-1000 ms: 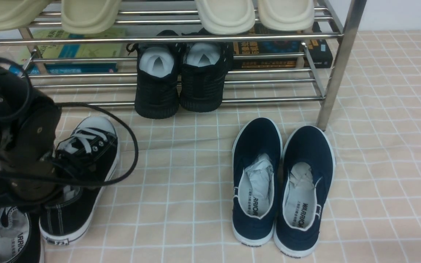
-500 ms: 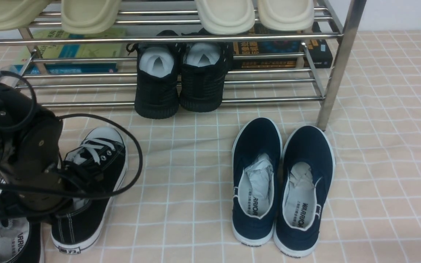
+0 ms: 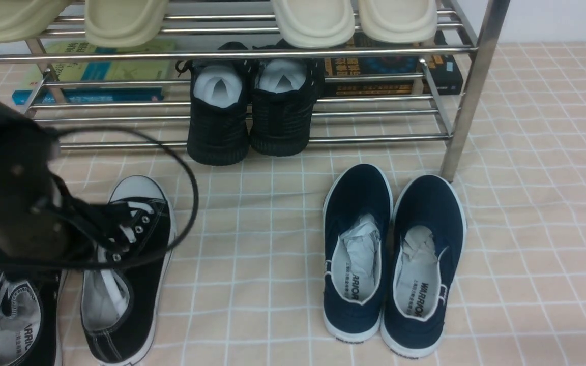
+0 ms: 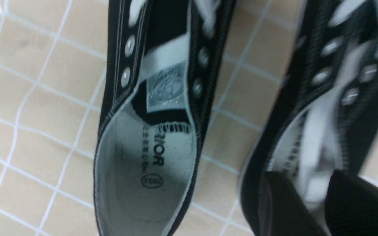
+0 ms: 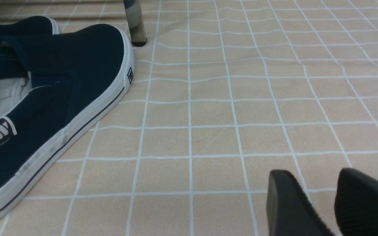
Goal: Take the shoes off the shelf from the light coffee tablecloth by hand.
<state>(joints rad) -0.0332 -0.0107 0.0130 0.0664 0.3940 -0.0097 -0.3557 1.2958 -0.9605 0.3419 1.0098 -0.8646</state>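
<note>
Two black canvas sneakers with white laces lie side by side on the light coffee tablecloth (image 3: 272, 229) at the near left, one (image 3: 135, 284) to the right of the other (image 3: 13, 325). The chrome shelf (image 3: 272, 138) stands behind them. My left arm (image 3: 13, 203) hovers blurred over their laced fronts. In the left wrist view my left gripper (image 4: 307, 183) is open just above the right sneaker (image 4: 333, 82), over its white lining, with the other sneaker (image 4: 156, 157) beside it. My right gripper (image 5: 307, 178) is open and empty over bare cloth.
A pair of navy slip-ons (image 3: 356, 254) sits on the cloth near the shelf's right leg (image 3: 468, 101). All-black knit shoes (image 3: 219, 122) and books (image 3: 99, 71) fill the lower tier. Cream slippers (image 3: 313, 20) rest on the top tier.
The right sneaker was tilted up in my left gripper; it now lies flat on the cloth beside its mate. The jaws have let go and the left arm has risen a little.
</note>
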